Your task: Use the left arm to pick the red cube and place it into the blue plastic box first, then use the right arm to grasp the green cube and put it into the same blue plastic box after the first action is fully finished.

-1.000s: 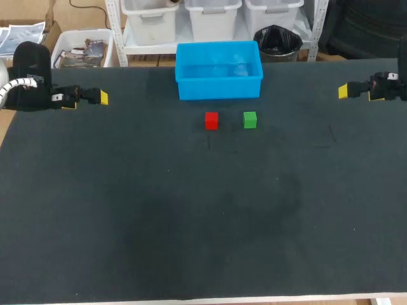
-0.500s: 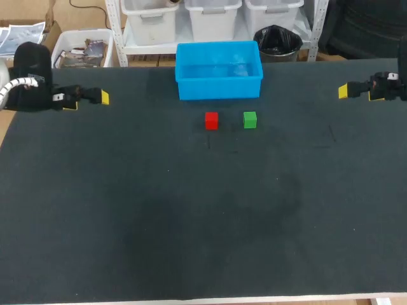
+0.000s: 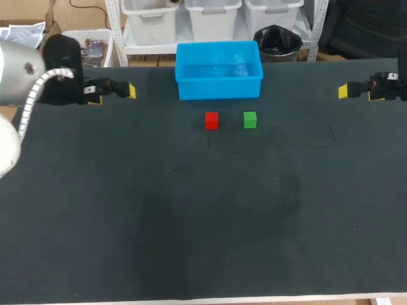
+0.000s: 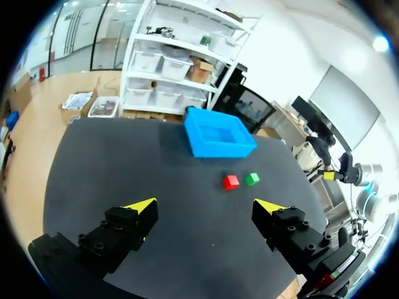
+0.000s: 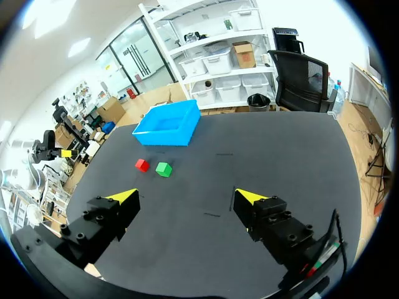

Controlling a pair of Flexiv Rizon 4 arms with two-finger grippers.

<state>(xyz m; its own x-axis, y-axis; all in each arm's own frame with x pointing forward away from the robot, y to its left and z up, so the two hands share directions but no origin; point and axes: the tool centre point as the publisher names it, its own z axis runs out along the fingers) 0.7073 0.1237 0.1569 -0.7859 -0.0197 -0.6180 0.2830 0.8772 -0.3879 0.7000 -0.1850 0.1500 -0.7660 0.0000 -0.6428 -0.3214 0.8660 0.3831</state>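
Red cube (image 3: 211,120) sits on the worktop (image 3: 191,222) just in front of the blue plastic box (image 3: 219,89), near the green cube (image 3: 250,119), while the left gripper (image 4: 206,208) and right gripper (image 5: 184,198) hang wide open and empty at opposite edges, so neither placement is done yet.
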